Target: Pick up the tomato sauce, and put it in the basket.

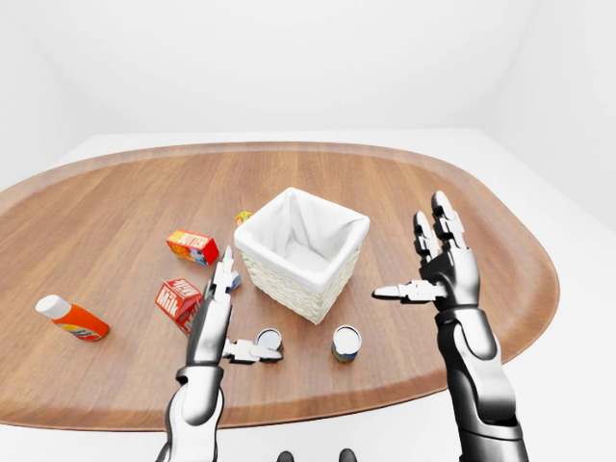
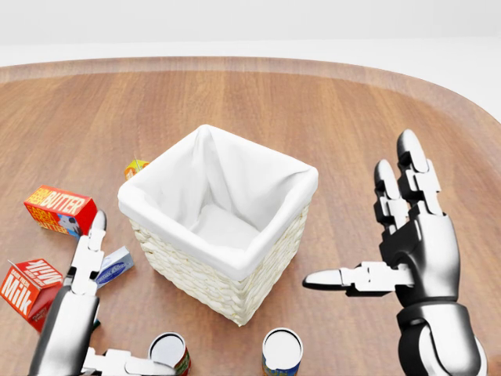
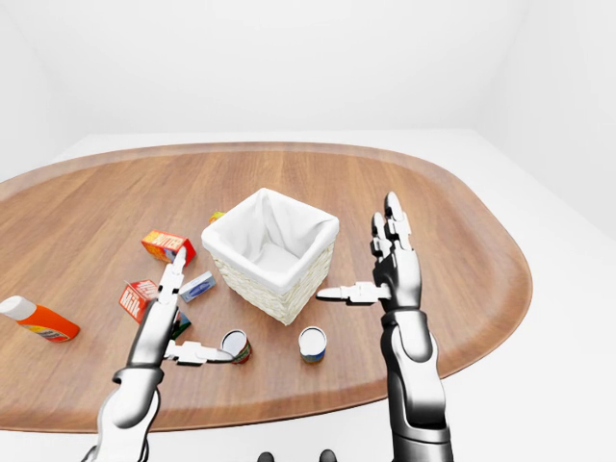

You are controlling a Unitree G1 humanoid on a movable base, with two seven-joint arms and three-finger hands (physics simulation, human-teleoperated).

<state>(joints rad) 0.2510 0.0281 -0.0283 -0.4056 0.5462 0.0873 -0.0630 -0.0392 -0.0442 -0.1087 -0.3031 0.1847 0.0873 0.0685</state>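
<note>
The tomato sauce can [image 2: 169,352], with a red label and an open-looking silver top, stands on the wooden table [image 1: 115,202] just below the basket's left corner in the head view. The white-lined wicker basket [image 2: 227,262] stands at the table's middle and is empty. My left hand [image 1: 246,310] is open, its fingers pointing up and its thumb reaching to the can's left side; the fingers are not round the can. My right hand [image 1: 409,252] is open and empty, raised to the right of the basket, with the thumb pointing toward it.
A second can [image 1: 346,343] with a blue and yellow label stands right of the tomato sauce. A butter box [image 1: 192,246], a milk carton [image 1: 177,298], a small blue box [image 2: 116,265] and an orange bottle [image 1: 72,319] lie to the left. A small yellow item [image 1: 243,218] sits behind the basket.
</note>
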